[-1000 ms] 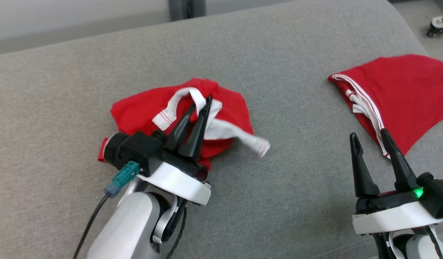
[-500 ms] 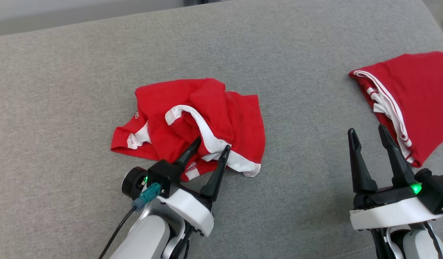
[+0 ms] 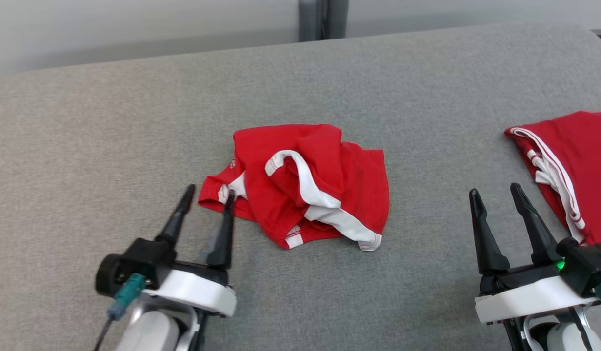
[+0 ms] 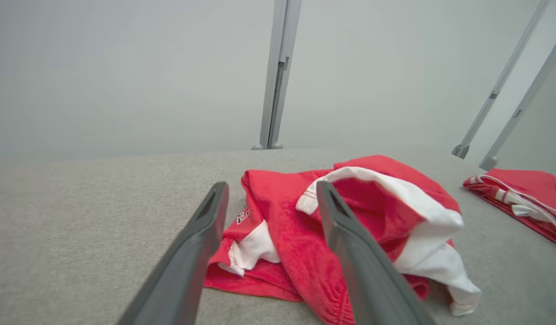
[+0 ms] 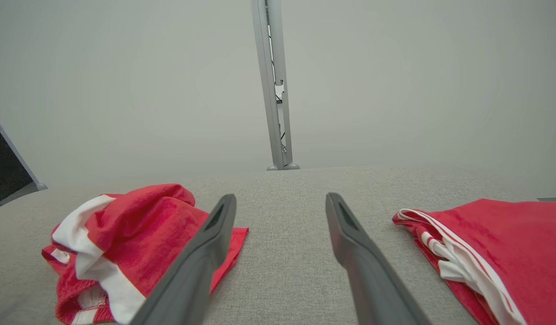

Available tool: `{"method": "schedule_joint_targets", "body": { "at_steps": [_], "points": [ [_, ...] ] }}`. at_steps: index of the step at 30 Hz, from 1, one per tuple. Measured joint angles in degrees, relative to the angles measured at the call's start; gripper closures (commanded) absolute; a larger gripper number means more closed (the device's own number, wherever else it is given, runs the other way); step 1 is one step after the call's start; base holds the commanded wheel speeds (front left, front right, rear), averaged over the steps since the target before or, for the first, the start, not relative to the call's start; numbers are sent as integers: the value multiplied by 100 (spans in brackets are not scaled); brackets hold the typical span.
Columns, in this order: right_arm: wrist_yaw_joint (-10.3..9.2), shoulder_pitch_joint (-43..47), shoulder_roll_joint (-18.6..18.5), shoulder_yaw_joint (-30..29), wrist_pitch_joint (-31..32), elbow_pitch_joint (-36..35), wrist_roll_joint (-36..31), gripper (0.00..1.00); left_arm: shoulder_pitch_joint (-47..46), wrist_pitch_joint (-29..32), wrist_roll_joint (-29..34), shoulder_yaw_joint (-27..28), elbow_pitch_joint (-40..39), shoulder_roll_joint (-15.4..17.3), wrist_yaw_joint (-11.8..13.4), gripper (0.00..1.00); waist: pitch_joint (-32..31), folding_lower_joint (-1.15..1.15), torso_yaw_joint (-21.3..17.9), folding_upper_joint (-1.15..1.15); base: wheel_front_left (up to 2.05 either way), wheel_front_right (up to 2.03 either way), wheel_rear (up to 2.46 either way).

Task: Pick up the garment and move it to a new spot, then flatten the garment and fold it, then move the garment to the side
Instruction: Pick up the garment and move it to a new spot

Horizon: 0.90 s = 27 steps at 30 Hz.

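Item inspected: the garment [image 3: 310, 185], red with white trim, lies crumpled and unfolded on the grey fabric-covered tabletop [image 3: 134, 122], near the middle of the head view. One white band loops across its top, and a white-edged corner points toward 5 o'clock.

Left gripper [image 3: 210, 191]: open, fingers spread, nothing between them. It sits at 7 o'clock of the garment. Its inner fingertip overlaps the garment's 9 o'clock edge in the head view; whether it touches the cloth cannot be told. In the left wrist view the garment [image 4: 305, 234] lies just beyond the fingers [image 4: 192, 253].

Right gripper [image 3: 494, 190]: open and empty, at 4 o'clock of the garment and well apart from it. In the right wrist view it has bare fabric between its fingers.

A second red garment [image 3: 578, 156] with white stripes lies flatter at 3 o'clock, near the tabletop's edge and just beside the right gripper. A grey upright post [image 3: 322, 19] stands beyond the far edge at 12 o'clock.
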Motion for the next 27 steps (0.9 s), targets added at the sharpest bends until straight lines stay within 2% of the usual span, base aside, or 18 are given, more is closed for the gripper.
{"method": "schedule_joint_targets", "body": {
  "at_steps": [4,12,27],
  "points": [
    [0,108,1,-14,83,10,-86,0,131,-19,-23,476,-131,218,253,0,-206,0,167,0,0,0,0],
    [0,302,-1,12,177,65,-162,0,602,-23,-70,1015,-192,565,435,0,-512,0,302,0,0,0,0],
    [0,687,-36,-19,333,54,-212,0,1382,52,-189,1048,-559,666,503,0,-934,0,389,0,0,0,0]
  ]
}}
